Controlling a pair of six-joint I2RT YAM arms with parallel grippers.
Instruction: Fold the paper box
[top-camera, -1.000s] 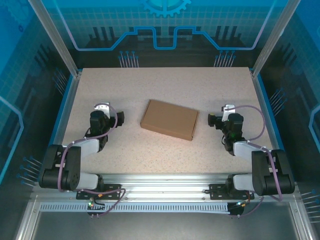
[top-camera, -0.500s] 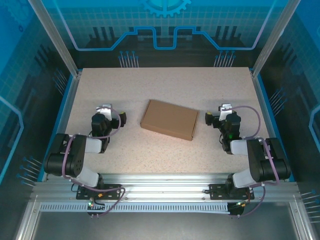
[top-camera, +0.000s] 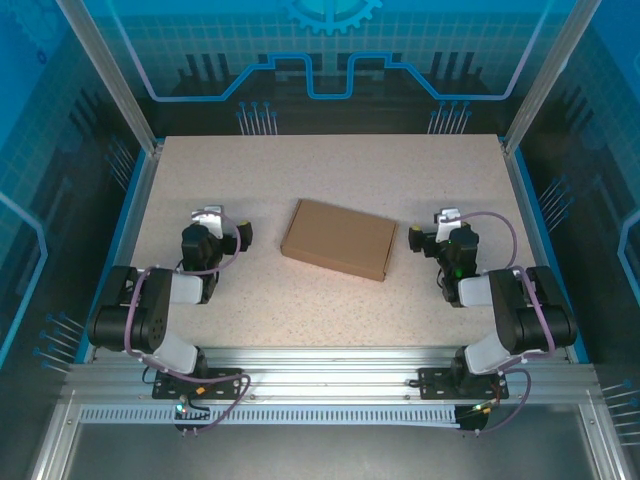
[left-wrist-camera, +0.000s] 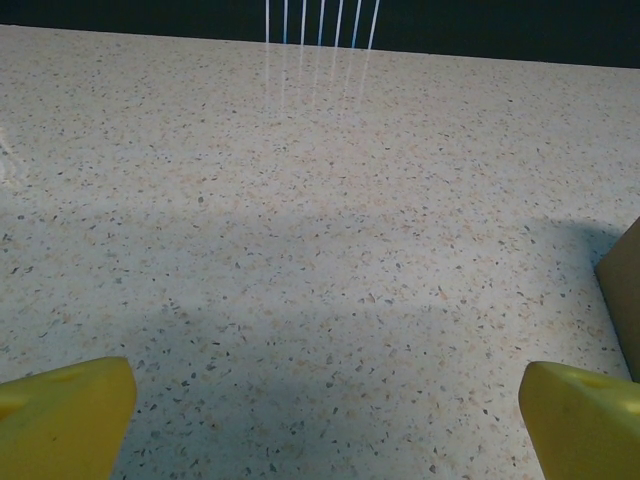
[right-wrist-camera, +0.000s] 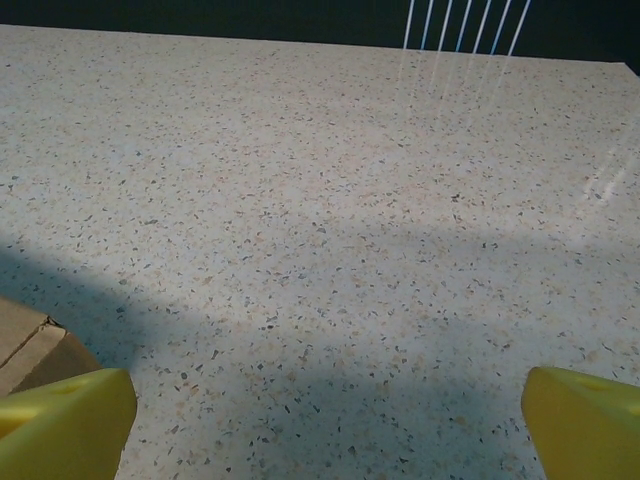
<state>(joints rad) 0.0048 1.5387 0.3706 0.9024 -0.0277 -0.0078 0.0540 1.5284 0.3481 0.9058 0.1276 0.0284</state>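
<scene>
The box (top-camera: 339, 239) looks already folded shut; left gripper (left-wrist-camera: 325, 420) and right gripper (right-wrist-camera: 325, 420) flank it, both open and empty, so probably only parking remains.

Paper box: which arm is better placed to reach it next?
Right, marginally. From above, the paper box sits slightly closer to the right gripper than to the left gripper. Both jaws stand open, neither touching it.

Black, chunky jointed casings with pale grey link sections on left arm (top-camera: 140, 320) and right arm (top-camera: 525, 320). Looped with thin purple cables (top-camera: 508, 228). Capped in white at the wrists. Tipped with blunt yellow jaws. Bolted onto black base plates (top-camera: 200, 383).
</scene>
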